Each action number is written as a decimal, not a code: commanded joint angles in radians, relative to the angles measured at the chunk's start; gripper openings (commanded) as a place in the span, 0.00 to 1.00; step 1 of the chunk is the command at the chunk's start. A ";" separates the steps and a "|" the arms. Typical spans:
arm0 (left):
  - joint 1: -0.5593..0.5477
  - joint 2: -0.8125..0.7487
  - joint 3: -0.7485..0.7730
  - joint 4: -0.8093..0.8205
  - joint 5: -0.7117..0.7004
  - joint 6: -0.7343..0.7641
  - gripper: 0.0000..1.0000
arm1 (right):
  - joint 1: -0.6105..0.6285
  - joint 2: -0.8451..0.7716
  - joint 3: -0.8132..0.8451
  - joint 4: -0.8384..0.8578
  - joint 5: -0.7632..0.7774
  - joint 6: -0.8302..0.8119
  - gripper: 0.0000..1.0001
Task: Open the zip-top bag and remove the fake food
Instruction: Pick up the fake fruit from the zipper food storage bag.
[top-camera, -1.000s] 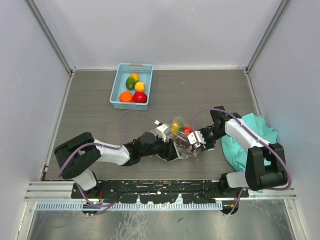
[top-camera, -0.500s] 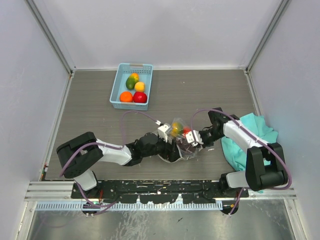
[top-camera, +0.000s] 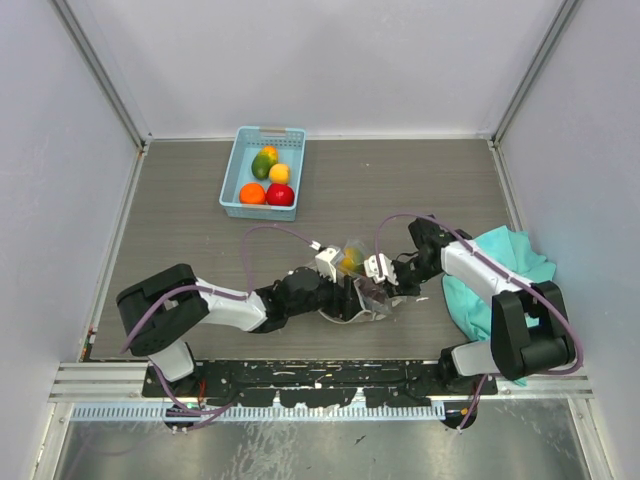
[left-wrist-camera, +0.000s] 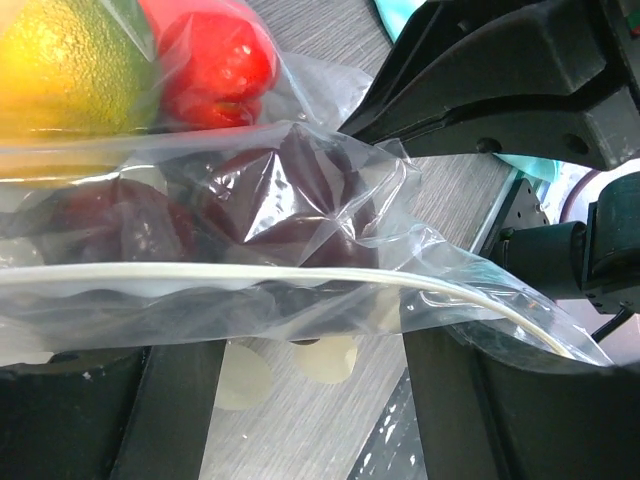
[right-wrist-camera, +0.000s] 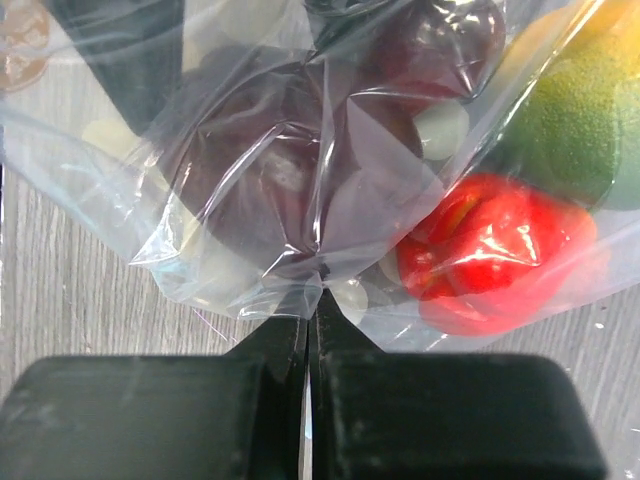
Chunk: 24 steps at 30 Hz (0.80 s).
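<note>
Two end effectors meet at a clear, white-dotted plastic zip-top bag (top-camera: 368, 297), low in the middle of the overhead view, over the grey wood-grain table (top-camera: 420, 190).
Right end effector (right-wrist-camera: 312, 305) has its jaws pressed together, pinching a fold of the bag's film. Left end effector (left-wrist-camera: 310, 400) stands with jaws apart, the bag's white zip strip running across the gap. Glossy plastic fake food (left-wrist-camera: 215, 60) shows inside the bag: dark purple, red and yellow-green pieces. More fruit lies in a light blue plastic basket (top-camera: 228, 190) toward the upper left, and a crumpled teal cloth (top-camera: 510, 255) sits at the right.
</note>
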 joint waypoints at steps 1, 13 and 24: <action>-0.005 0.007 0.031 0.034 -0.009 -0.030 0.68 | 0.009 0.025 0.008 0.031 -0.038 0.121 0.01; -0.030 0.006 0.056 -0.061 -0.035 -0.014 0.79 | 0.013 0.091 0.050 0.059 -0.014 0.293 0.01; -0.039 0.011 0.109 -0.154 -0.069 -0.024 0.82 | 0.035 0.098 0.073 0.012 -0.064 0.300 0.01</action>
